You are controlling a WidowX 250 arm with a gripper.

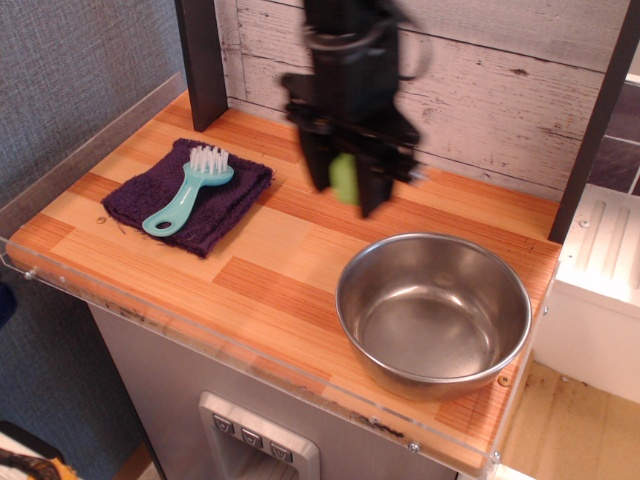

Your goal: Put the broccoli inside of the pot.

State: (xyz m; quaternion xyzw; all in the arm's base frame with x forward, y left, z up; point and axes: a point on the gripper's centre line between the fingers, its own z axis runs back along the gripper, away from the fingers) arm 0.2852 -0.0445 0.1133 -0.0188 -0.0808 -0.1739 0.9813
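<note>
My gripper [347,188] is raised well above the wooden counter, shut on the light-green broccoli [344,179], which shows between the two black fingers. It hangs left of and behind the pot [433,313], a large shiny steel bowl standing empty at the counter's front right. The broccoli is clear of the counter and is not over the pot's rim.
A purple cloth [190,194] lies at the left with a teal-handled brush [188,188] on it. A dark post [199,60] stands at the back left and a whitewashed plank wall [500,80] runs behind. The counter [270,280] has a clear plastic edge guard.
</note>
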